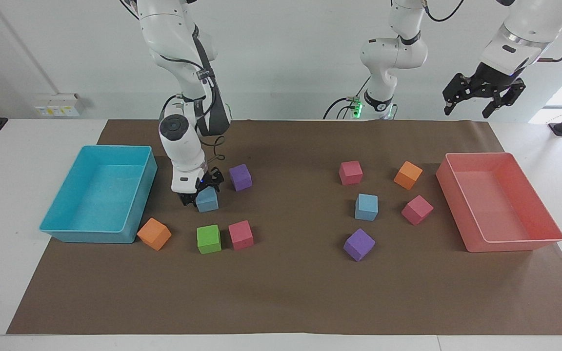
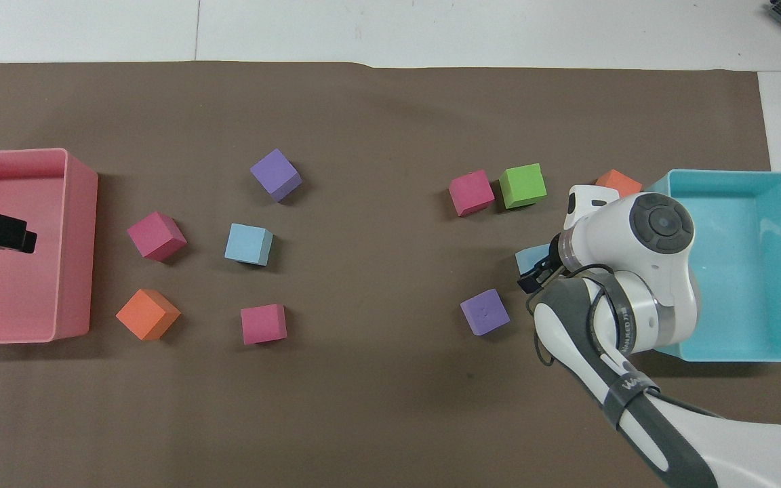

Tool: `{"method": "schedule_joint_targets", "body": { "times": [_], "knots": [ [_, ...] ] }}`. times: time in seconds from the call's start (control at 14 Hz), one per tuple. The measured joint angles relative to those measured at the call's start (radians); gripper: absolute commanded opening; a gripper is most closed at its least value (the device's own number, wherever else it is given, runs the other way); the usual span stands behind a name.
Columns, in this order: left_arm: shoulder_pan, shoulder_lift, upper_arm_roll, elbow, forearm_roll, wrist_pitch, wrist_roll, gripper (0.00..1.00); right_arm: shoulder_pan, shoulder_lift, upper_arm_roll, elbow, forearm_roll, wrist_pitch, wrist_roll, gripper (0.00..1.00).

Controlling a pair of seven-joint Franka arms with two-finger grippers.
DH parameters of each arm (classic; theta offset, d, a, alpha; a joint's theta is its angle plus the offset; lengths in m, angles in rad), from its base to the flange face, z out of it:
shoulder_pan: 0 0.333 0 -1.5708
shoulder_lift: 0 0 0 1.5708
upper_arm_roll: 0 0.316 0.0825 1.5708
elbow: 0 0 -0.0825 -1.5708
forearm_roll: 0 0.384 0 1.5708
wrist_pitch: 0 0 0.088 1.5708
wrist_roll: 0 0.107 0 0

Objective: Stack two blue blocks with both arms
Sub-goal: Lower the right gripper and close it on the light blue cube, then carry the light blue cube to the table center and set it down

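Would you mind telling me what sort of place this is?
Probably a robotics lab bench: two white arms mounted at a table covered in brown paper, with coloured foam cubes like the green cube and a pink tray set out.

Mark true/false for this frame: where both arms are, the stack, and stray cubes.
1. The right gripper is down at the blue block nearest the turquoise tray. True.
2. The two blue blocks are stacked. False: the blue block nearest the turquoise tray and the other blue block sit apart, one toward each arm's end of the table.
3. The left gripper hangs over the pink tray, jaws open, holding nothing. True.
4. The green cube lies in the turquoise tray. False: it sits on the brown paper, beside a pink cube.
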Motion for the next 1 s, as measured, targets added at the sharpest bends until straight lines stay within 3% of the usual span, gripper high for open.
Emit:
{"method": "schedule_joint_targets", "body": {
  "times": [0.29,0.64,1.0],
  "knots": [
    [0.000,0.000,0.000,0.000,0.000,0.000,0.000,1.00,0.014,0.000,0.002,0.017,0.000,-0.031,0.126,0.00],
    [0.000,0.000,0.000,0.000,0.000,0.000,0.000,1.00,0.031,-0.006,0.005,0.178,0.000,-0.204,0.336,0.00],
    [0.000,0.000,0.000,0.000,0.000,0.000,0.000,1.00,0.175,0.015,0.009,0.323,0.001,-0.281,0.486,0.00]
  ]
}}
